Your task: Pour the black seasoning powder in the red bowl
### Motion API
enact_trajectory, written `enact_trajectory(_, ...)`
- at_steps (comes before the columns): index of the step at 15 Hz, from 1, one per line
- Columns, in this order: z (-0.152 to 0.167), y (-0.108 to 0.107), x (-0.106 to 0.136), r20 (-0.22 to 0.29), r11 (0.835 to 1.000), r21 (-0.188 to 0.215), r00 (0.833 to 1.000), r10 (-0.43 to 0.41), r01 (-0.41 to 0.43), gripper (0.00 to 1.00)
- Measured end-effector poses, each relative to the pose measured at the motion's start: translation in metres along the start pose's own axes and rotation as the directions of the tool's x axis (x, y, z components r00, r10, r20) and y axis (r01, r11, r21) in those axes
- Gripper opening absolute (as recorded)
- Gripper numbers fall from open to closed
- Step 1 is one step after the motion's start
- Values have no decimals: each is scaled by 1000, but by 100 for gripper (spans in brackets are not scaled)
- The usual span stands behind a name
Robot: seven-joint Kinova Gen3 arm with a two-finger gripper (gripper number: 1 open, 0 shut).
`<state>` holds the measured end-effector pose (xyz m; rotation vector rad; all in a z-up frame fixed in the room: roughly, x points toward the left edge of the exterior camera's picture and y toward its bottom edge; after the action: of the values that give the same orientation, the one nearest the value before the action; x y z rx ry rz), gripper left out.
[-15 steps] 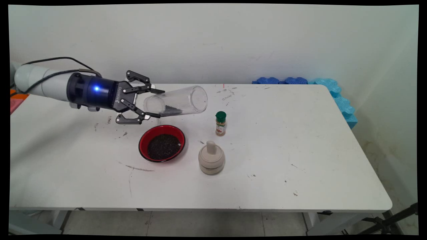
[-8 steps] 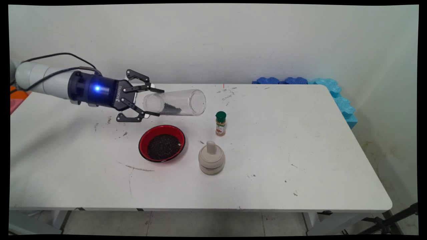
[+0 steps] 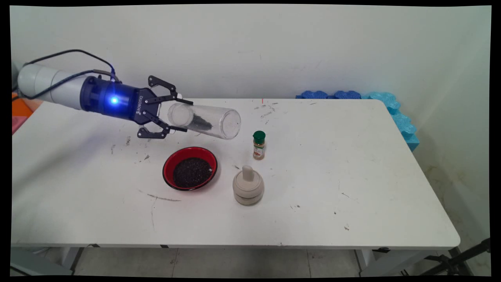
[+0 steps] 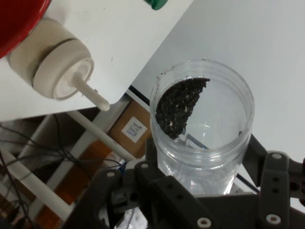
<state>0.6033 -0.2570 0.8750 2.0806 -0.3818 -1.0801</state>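
My gripper [image 3: 181, 115] is shut on the base end of a clear glass [image 3: 204, 120], held on its side above the table with its mouth pointing right and tipped slightly down. A small heap of dark grains [image 3: 199, 123] lies inside the glass. In the hand view the glass [image 4: 202, 119] rises between my fingers with the dark grains [image 4: 178, 107] against its left wall. Below and in front of the glass, a red bowl [image 3: 190, 168] filled with the same dark grains stands on the table.
A small spice bottle with a green cap [image 3: 258, 145] stands right of the bowl, and a beige lidded pot with a knob [image 3: 247, 185] sits in front of it. Blue foam pieces [image 3: 375, 102] line the table's far right edge. The white table [image 3: 352, 176] bears scuff marks.
The glass has tipped from mouth slightly raised to mouth slightly lowered, and the gripper has shifted a little. The grains have stayed near the gripped end.
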Motion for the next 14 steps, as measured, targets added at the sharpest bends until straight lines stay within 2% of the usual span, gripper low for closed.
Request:
enact_trajectory(3, -3, 9, -2, -6, 996, 0, 996, 95, -95, 0)
enact_trajectory(7, -5, 22, -4, -15, 979, 2, 979, 202, -202, 0)
enact_trajectory(10, -8, 34, -7, -20, 949, 15, 949, 314, -314, 0)
enact_trajectory(14, -10, 47, -11, -25, 887, 41, 887, 461, -460, 0)
